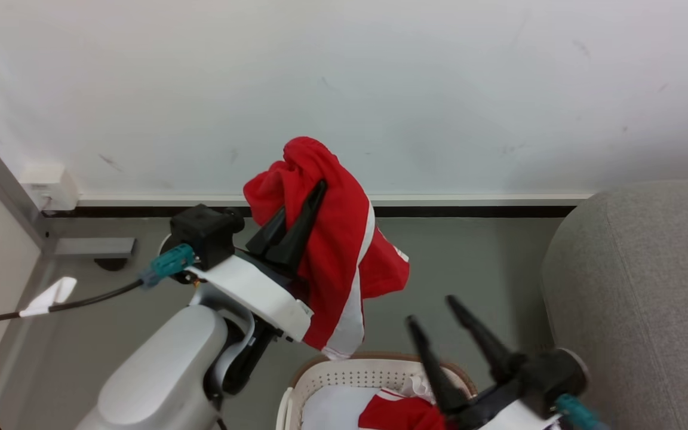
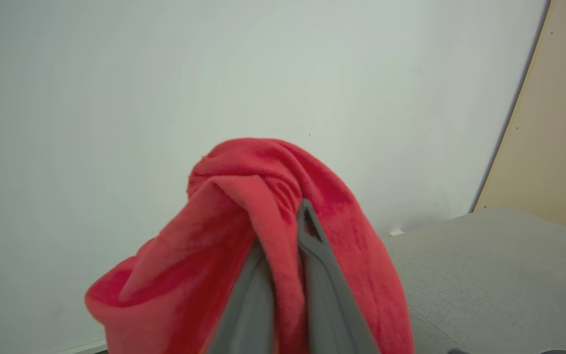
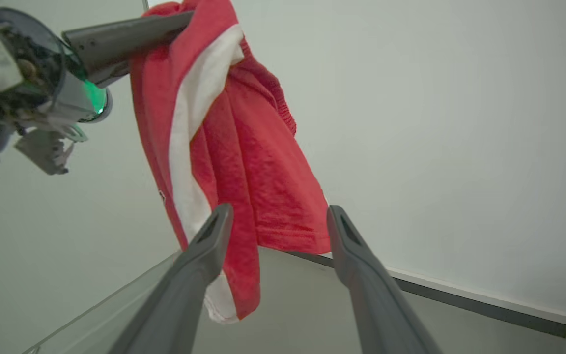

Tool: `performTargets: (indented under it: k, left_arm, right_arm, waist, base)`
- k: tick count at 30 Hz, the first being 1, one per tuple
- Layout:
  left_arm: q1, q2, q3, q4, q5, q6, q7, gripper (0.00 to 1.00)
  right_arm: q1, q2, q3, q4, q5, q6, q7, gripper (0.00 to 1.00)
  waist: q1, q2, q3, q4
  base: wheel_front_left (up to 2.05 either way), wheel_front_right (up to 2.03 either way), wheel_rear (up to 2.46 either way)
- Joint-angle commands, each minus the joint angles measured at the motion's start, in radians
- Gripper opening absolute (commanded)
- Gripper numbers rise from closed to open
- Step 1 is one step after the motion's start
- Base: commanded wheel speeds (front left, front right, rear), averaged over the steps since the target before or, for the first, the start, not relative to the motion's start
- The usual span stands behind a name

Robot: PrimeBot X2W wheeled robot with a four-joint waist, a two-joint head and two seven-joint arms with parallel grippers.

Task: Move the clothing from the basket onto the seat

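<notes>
Red fabric with a broad white stripe, the hanging garment (image 1: 344, 257) is up in the air, held by the left claw (image 1: 302, 197). That claw's 2 dark fingers are pressed together on a bunched fold near the garment's top. The cloth drapes over and around the fingers and falls in loose folds. Its lower hem ends just above the back rim of the basket (image 1: 350, 377); whether it touches the rim is hard to tell. In the left wrist view the fold sits pinched between the fingers, with the pale wall (image 2: 116, 73) behind and a corner of the grey sofa (image 2: 499, 265) at the lower right.

The basket stands on the grey floor (image 1: 475, 263) at the bottom of the head view, near the sofa's rounded side and apart from it. Inside the basket lie a second red garment (image 1: 401, 413) with white trim and, beside it, some white fabric (image 1: 332, 412).

The right claw (image 1: 430, 309) hovers over the right side of the basket, its 2 fingers spread wide apart with nothing between them. In the right wrist view those fingers point toward the hanging garment, which is beyond their tips and clear of them. A dark baseboard (image 1: 469, 211) runs where the wall meets the floor.
</notes>
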Motion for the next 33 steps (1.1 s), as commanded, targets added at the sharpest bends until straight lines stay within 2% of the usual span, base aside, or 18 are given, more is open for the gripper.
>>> performTargets:
  k: [1,5,10,22,23,24,33]
  left_arm:
    - [0.013,-0.003,-0.003,0.008,-0.003,-0.004,-0.003,0.0]
    - [0.021,-0.021,-0.029,0.027,0.006,-0.009,0.002,0.0]
    - [0.027,-0.063,-0.073,0.041,0.012,-0.024,0.003,0.0]
    - [0.03,-0.144,-0.155,0.042,0.011,-0.052,0.026,0.0]
    - [0.033,-0.147,-0.16,0.042,0.01,-0.054,0.027,0.0]
    - [0.033,-0.148,-0.164,0.042,0.009,-0.056,0.028,0.0]
    - [0.032,-0.134,-0.155,0.052,0.0,-0.045,0.024,0.0]
  right_arm:
    - [-0.02,-0.004,0.046,0.007,0.008,-0.002,-0.002,1.0]
    - [-0.055,-0.004,0.166,0.045,0.034,-0.002,-0.002,1.0]
    - [-0.1,-0.004,0.22,0.13,0.057,-0.002,-0.002,1.0]
    - [-0.194,-0.004,0.207,0.286,0.105,-0.002,-0.002,1.0]
    - [-0.199,-0.004,0.208,0.289,0.107,-0.002,-0.002,0.78]
    - [-0.202,-0.004,0.213,0.282,0.111,-0.002,-0.002,0.0]
    - [-0.199,-0.004,0.216,0.258,0.128,-0.002,-0.002,0.0]
  waist:
    - [0.0,-0.0001,-0.008,0.008]
    - [0.0,-0.0001,-0.023,0.029]
    - [0.0,-0.0001,-0.042,0.076]
    - [0.0,-0.0001,-0.057,0.195]
    - [0.0,-0.0001,-0.057,0.202]
    - [0.0,-0.0001,-0.057,0.207]
    - [0.0,-0.0001,-0.052,0.211]
  base:
    - [0.0,0.0,0.0]
    - [0.0,0.0,0.0]
    - [0.0,0.0,0.0]
    - [0.0,0.0,0.0]
    - [0.0,0.0,0.0]
    - [0.0,0.0,0.0]
    - [0.0,0.0,0.0]
